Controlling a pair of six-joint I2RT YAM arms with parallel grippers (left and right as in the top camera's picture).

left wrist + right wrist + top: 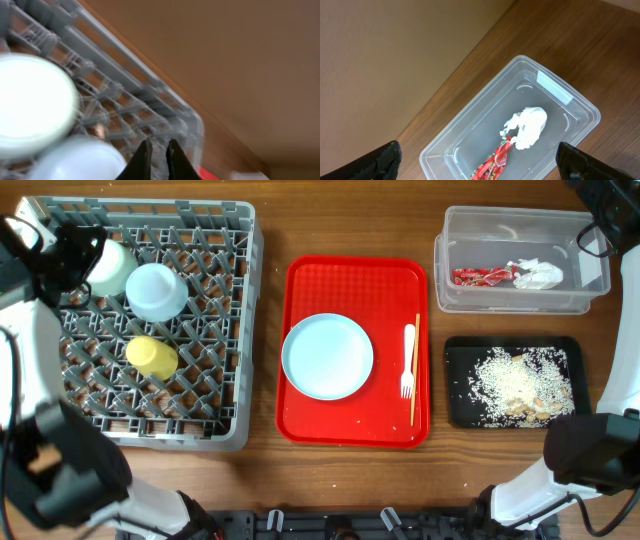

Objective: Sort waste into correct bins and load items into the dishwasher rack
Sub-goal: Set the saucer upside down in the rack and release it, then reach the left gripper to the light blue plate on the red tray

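Note:
The grey dishwasher rack (215, 395) holds a pale green bowl (105, 268), a pale blue bowl (157, 290) and a yellow cup (152, 356). My left gripper (159, 150) hovers over the rack beside both bowls, its jaws a narrow slit apart with nothing between them. On the red tray (300, 280) lie the pale plate (327, 356), white fork (408, 360) and chopsticks (416, 375). The clear tub (455, 295) holds the red wrapper (482, 276) and white tissue (538, 275). My right gripper (482, 165) stands wide open above this tub, empty. Rice scraps (515, 383) lie in the black tray (458, 410).
The rack takes up the left of the wooden table, with the red tray in the middle and the two bins at the right. My arms' bases stand at the front corners (60, 470) (590, 450).

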